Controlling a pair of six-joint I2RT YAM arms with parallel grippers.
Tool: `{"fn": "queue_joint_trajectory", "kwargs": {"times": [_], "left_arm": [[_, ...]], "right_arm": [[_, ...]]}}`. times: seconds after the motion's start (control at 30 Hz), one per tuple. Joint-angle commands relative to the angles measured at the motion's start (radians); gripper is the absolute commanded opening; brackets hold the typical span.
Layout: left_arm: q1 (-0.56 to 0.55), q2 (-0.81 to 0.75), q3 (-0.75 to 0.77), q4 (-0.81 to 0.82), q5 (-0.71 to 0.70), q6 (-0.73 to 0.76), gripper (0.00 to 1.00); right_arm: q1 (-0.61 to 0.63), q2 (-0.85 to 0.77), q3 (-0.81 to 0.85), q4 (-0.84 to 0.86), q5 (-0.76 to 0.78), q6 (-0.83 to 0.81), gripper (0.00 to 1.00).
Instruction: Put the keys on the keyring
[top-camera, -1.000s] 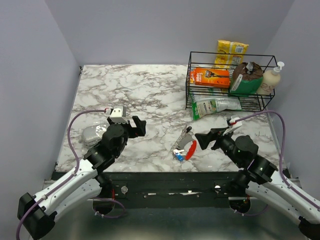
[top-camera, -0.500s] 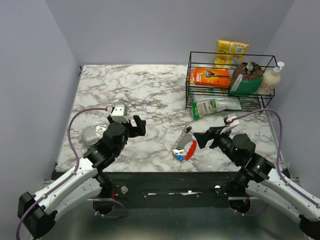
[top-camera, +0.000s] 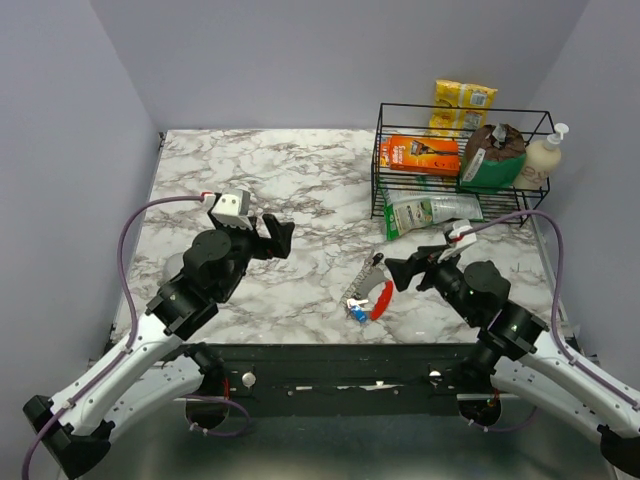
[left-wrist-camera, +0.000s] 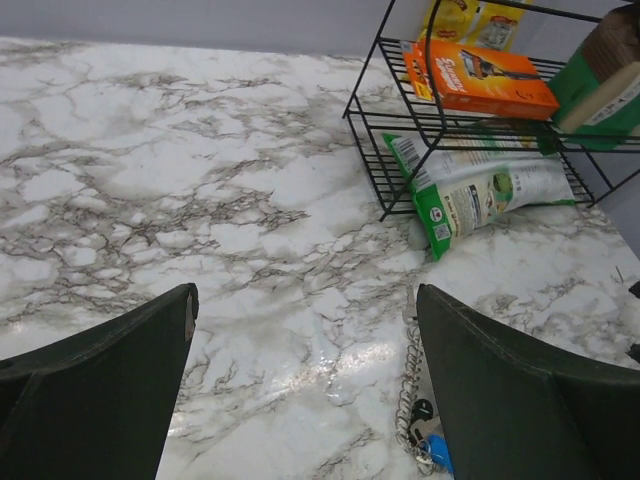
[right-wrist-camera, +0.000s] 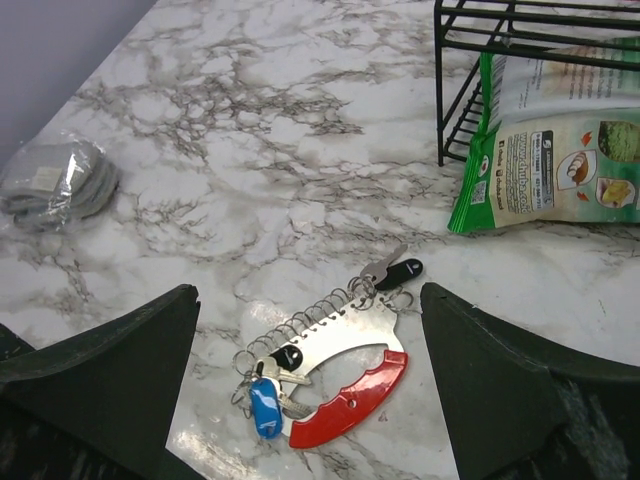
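Observation:
The keyring (right-wrist-camera: 352, 399) is a red curved grip on a silvery plate edged with a row of small rings, and it lies flat on the marble near the table's front. A blue-headed key (right-wrist-camera: 264, 408) and a dark-headed key (right-wrist-camera: 288, 357) lie at its lower-left rings. Another dark-headed key (right-wrist-camera: 403, 270) and a silver one sit at its far end. The keyring (top-camera: 381, 299) is just left of my right gripper (top-camera: 399, 272), which stands open and holds nothing. My left gripper (top-camera: 276, 236) is open over bare marble, well left of the keys (left-wrist-camera: 430, 440).
A black wire rack (top-camera: 462, 112) at the back right holds an orange razor pack, a green bag and yellow packets. A soap bottle (top-camera: 546, 155) stands in it. A green-white pouch (top-camera: 432, 211) lies on the rack's lower shelf. A grey wrapped bundle (right-wrist-camera: 58, 180) lies at the left.
My left arm has risen and its gripper has shifted slightly up. My right gripper has barely moved. The keys and keyring have not moved.

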Motion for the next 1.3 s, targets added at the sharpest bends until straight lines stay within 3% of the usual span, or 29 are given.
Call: {"fn": "queue_joint_trajectory", "kwargs": {"times": [0.0, 0.5, 1.27], "left_arm": [[-0.002, -0.016, 0.060, -0.080, 0.175, 0.122, 0.99], [-0.002, -0.012, 0.153, -0.184, 0.108, 0.174, 0.99], [-0.002, 0.016, 0.126, -0.206, 0.072, 0.182, 0.98]], "right_arm": [[0.003, -0.006, 0.048, 0.036, 0.035, -0.041, 1.00], [0.003, -0.032, 0.128, 0.064, 0.047, -0.095, 1.00], [0.005, -0.020, 0.126, 0.101, 0.053, -0.126, 1.00]]}}
